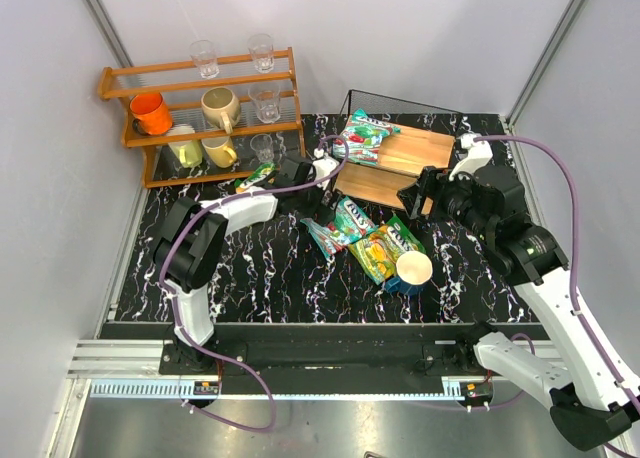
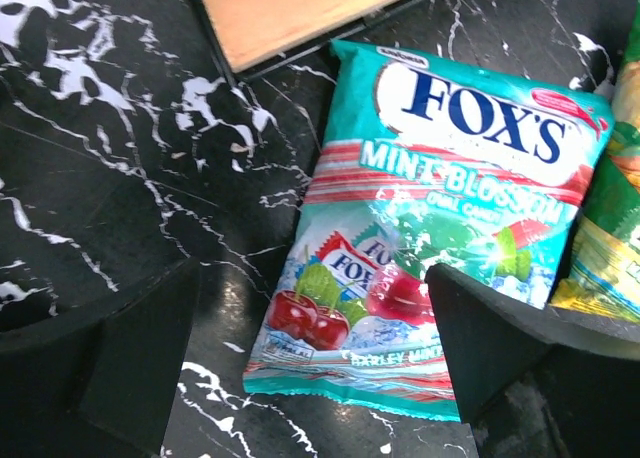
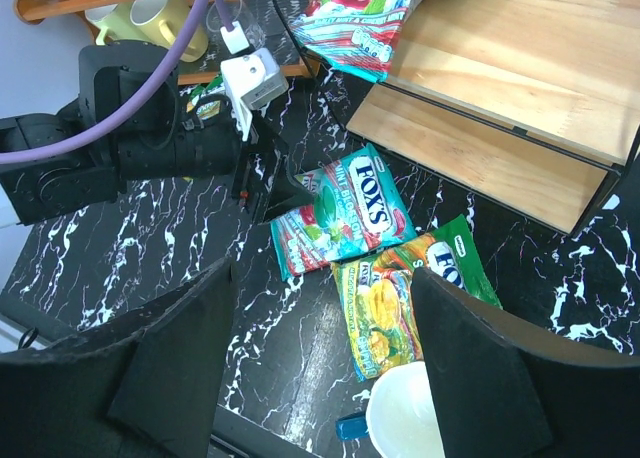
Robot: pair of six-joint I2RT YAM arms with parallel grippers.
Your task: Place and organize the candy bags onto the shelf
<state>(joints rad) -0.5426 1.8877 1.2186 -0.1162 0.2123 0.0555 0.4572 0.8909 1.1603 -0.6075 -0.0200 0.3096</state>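
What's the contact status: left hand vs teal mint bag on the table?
Cannot tell. Left wrist view: one finger of the left hand overlaps the teal mint bag, but no view shows a gap or press.

Cup (image 1: 413,269) crowds yellow-green bag (image 1: 372,255); shelf front (image 1: 375,186) seemingly open.

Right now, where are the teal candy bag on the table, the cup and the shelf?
teal candy bag on the table (image 2: 440,178): left wrist view, middle of its printed front.
cup (image 1: 414,268): top view, inside of its open mouth.
shelf (image 1: 420,150): top view, bare part of its upper board.
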